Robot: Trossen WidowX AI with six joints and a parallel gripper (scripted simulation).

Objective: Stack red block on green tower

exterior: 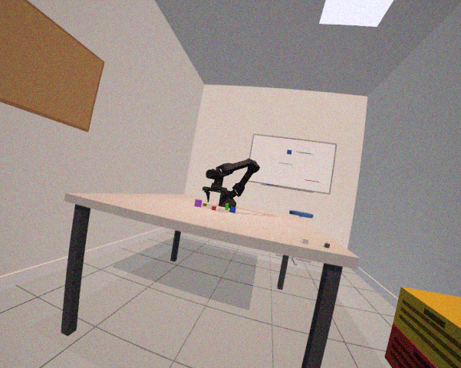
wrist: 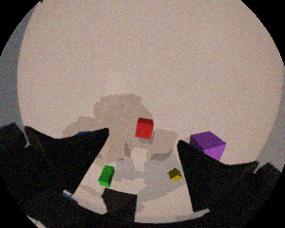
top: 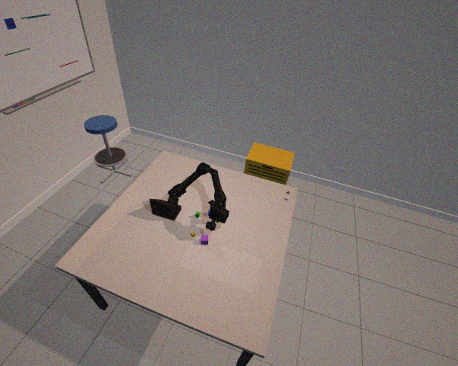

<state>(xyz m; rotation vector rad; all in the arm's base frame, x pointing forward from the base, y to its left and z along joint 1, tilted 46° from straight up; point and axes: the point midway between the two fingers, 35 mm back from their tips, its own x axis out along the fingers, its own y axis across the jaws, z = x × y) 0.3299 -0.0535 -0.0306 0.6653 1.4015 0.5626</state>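
Note:
The red block [exterior: 213, 208] [wrist: 144, 128] lies on the table; in the top view the arm hides it. The green tower [top: 197, 214] [exterior: 226, 206] [wrist: 106, 176] stands apart from it, nearer the arm's base, with nothing on top. My gripper [exterior: 215, 199] [wrist: 143, 138] is open and empty, pointing down above the table. In the wrist view the red block shows between the two fingertips, below them, and the green tower shows lower left.
A purple block [top: 204, 239] [exterior: 198, 203] [wrist: 208, 144] and a small yellow block [top: 192, 234] [exterior: 204, 205] [wrist: 175, 175] lie on one side of the red block. A blue block [exterior: 232, 209] [wrist: 83, 133] lies near the green tower. A small dark object [top: 288, 192] [exterior: 327, 245] lies near a table corner.

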